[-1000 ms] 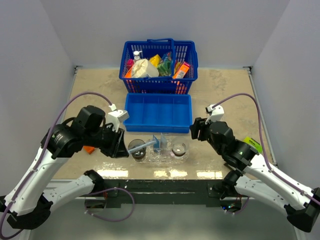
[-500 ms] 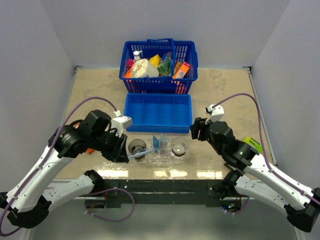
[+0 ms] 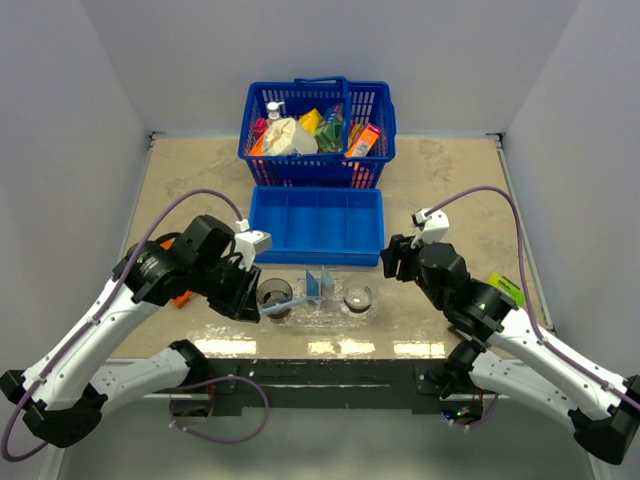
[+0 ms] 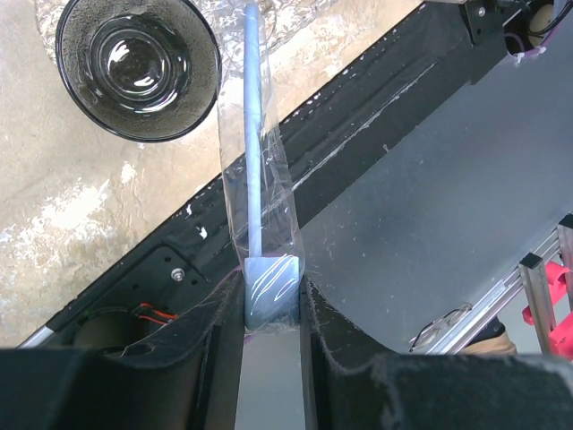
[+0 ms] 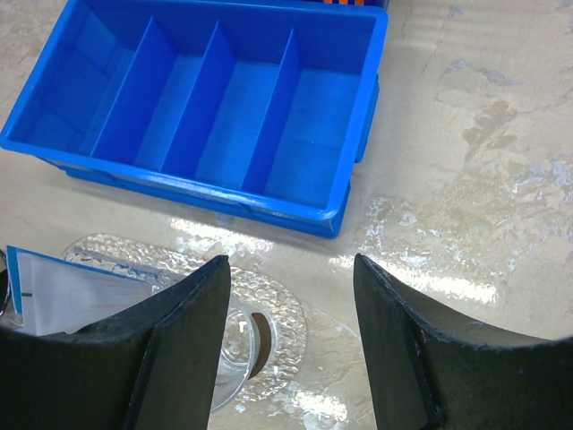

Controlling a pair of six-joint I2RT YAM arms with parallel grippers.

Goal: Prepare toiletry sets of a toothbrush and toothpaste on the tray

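My left gripper (image 3: 252,300) (image 4: 271,300) is shut on the blocky end of a pale blue toothbrush (image 4: 253,152) in a clear wrapper. The stem (image 3: 276,305) reaches toward the clear bumpy tray (image 3: 322,314) (image 5: 285,309), just beside a smoky cup (image 3: 273,292) (image 4: 138,68) on the tray's left end. A flat white and blue toothpaste (image 3: 320,284) (image 5: 67,291) stands at the tray's middle. A second cup (image 3: 358,297) (image 5: 235,349) sits at the tray's right end. My right gripper (image 3: 394,262) (image 5: 291,269) hangs open above that end, holding nothing.
A blue divided bin (image 3: 316,225) (image 5: 215,107) lies just behind the tray. Behind it a blue handled basket (image 3: 316,120) holds a pump bottle and packets. An orange item (image 3: 180,298) lies under my left arm, a green one (image 3: 503,288) by my right arm.
My left arm has come down a little, carrying the toothbrush, whose stem now lies lower beside the left cup. The right arm has not moved.
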